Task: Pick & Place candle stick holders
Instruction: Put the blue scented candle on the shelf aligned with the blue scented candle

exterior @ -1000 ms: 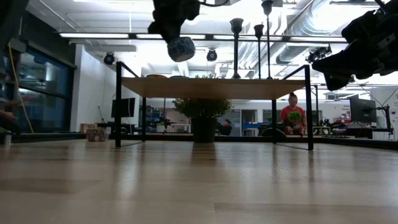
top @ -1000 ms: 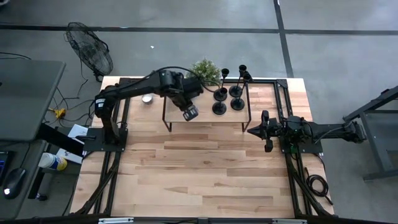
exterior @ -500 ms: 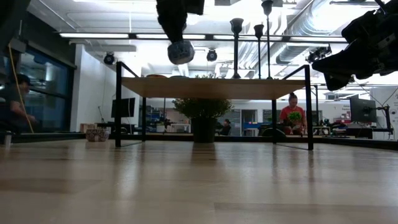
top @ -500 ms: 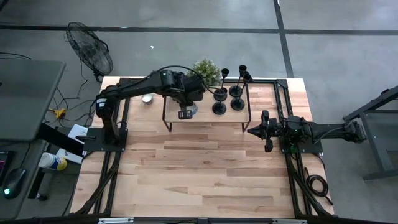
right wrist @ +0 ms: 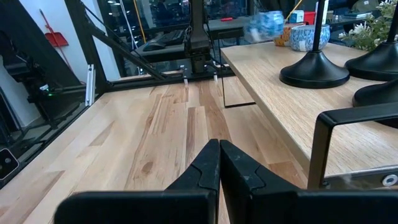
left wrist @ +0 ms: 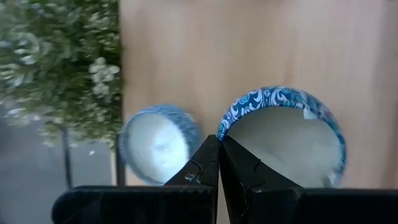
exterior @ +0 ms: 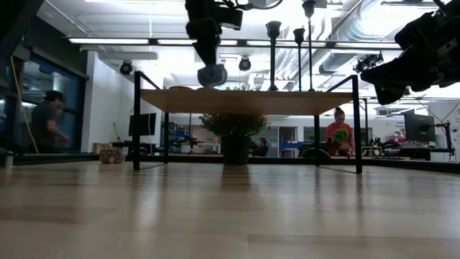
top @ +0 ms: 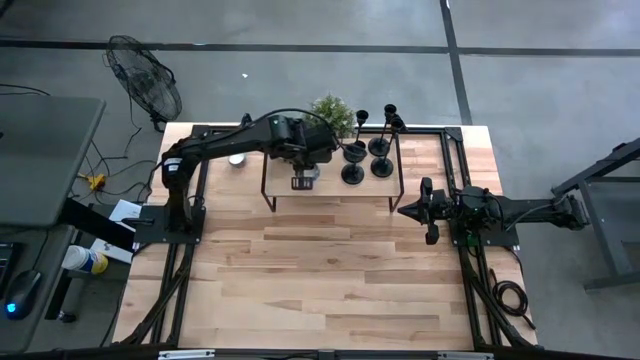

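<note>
Left gripper (left wrist: pixel 218 163) pinched shut on blue patterned bowl (left wrist: pixel 281 138) rim; high view hides that grip, candle stick holders (top: pixel 368 158) beside it.

Candle stick holders (top: pixel 366 158) stand on shelf (top: pixel 330 190), right of plant (top: pixel 331 113).

The left arm reaches across from the tabletop's left side, its pincer (top: pixel 303 181) pointing down, fingers pressed together. The right arm sits folded at the right edge, its pincer (top: pixel 407 211) closed too.
</note>
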You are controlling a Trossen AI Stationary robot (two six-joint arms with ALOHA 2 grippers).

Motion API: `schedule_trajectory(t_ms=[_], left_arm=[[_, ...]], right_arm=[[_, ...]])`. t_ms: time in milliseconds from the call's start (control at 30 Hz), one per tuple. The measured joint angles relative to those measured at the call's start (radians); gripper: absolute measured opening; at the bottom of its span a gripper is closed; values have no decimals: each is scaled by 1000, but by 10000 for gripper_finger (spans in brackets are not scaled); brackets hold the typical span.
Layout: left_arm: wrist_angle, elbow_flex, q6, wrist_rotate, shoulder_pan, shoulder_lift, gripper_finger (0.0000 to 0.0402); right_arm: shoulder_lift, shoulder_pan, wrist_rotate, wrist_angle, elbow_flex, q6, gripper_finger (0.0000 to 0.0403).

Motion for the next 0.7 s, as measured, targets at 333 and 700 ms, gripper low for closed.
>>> schedule_trajectory(t_ms=[333,700], left_arm=[[4,0,51,-20,0,1,0],[5,0,159,-11,0,1,0]], right_arm=[[0,0,0,0,0,0,0],[0,0,0,0,0,0,0]])
